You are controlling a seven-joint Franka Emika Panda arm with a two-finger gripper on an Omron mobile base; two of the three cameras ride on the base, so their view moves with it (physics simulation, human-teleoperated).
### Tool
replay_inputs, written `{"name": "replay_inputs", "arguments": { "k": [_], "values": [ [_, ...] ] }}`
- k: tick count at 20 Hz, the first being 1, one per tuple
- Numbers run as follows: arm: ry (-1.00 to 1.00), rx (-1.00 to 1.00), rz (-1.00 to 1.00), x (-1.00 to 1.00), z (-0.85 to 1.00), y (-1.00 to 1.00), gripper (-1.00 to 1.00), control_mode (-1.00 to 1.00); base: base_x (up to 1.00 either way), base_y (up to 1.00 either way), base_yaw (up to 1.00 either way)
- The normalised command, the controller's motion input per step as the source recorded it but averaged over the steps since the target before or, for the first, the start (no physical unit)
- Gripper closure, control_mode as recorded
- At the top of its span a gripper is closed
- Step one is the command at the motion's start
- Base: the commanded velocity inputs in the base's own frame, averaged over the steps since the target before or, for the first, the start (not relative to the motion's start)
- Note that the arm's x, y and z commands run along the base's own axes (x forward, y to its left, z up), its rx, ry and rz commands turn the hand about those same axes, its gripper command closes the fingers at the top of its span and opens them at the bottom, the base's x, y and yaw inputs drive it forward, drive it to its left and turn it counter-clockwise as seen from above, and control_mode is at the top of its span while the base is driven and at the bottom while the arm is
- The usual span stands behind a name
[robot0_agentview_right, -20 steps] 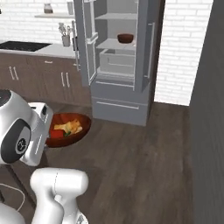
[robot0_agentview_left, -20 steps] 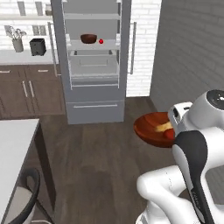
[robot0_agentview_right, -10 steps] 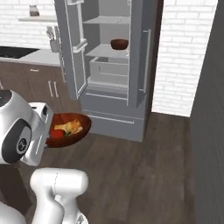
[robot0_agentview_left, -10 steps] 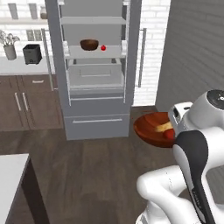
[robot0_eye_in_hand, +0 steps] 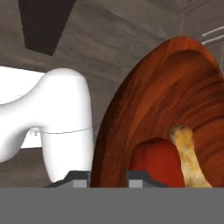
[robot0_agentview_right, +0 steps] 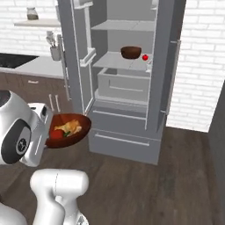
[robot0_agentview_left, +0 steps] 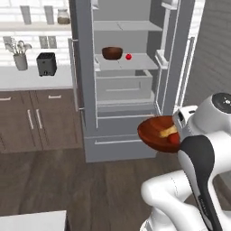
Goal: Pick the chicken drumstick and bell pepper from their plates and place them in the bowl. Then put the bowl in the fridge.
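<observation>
The gripper (robot0_eye_in_hand: 108,175) is clamped on the rim of the bowl (robot0_agentview_left: 158,134), one finger either side, carrying it in front of the open fridge (robot0_agentview_left: 126,85). Inside the bowl lie the chicken drumstick (robot0_eye_in_hand: 188,157) and the bell pepper (robot0_eye_in_hand: 155,164) (side by side, touching). A second dark bowl (robot0_agentview_left: 112,53) sits on a fridge shelf.

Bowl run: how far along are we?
Done: chicken drumstick and bell pepper lie in the bowl. In hand: the gripper is shut on the bowl's rim, bowl carried in front of the fridge, whose doors stand open. Left: set the bowl on a shelf.
</observation>
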Motion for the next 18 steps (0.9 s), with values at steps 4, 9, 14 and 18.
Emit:
{"name": "replay_inputs", "arguments": {
  "k": [4,9,14,18],
  "values": [
    [0.0,0.0,0.0,0.0,0.0,0.0,1.0,1.0,0.97,-0.01,-0.18],
    [0.0,0.0,0.0,0.0,0.0,0.0,1.0,1.0,0.79,0.04,-0.18],
    [0.0,0.0,0.0,0.0,0.0,0.0,1.0,1.0,0.76,0.09,-0.1],
    [0.0,0.0,0.0,0.0,0.0,0.0,1.0,1.0,0.52,0.0,-0.08]
  ]
}}
